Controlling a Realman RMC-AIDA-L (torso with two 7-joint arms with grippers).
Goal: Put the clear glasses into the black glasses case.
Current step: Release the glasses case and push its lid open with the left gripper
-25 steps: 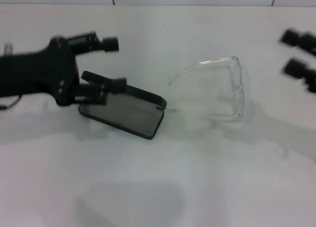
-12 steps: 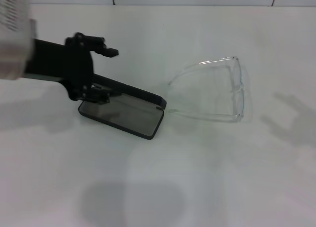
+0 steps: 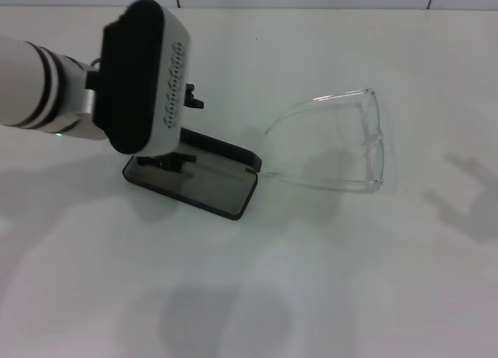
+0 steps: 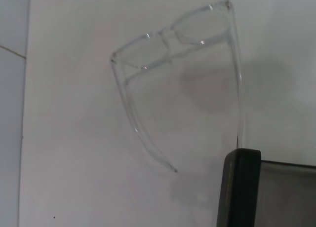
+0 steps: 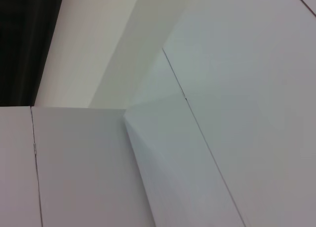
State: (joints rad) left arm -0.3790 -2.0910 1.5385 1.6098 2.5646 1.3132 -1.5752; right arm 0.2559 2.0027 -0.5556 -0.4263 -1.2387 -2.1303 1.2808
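Clear glasses (image 3: 342, 144): we see them lying unfolded on the white table (image 3: 350, 280), just right of the case.
Black glasses case (image 3: 204, 179): open, lining exposed.
Left gripper (image 3: 177, 132): over the case's left end; we cannot tell its grip.

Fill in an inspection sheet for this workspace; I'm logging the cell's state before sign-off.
Surface: white table, shadowed in places.
Job's things: black glasses case lies open, grey lining showing; clear glasses lie unfolded on the table beside it, not inside, one arm tip near the case's corner.
Clutter: nothing seen.
Grippers: left gripper is over the case's far-left end, mostly hidden by its own wrist; right gripper is out of view.
Cables: nothing seen.
Surroundings: white wall panels behind the table.
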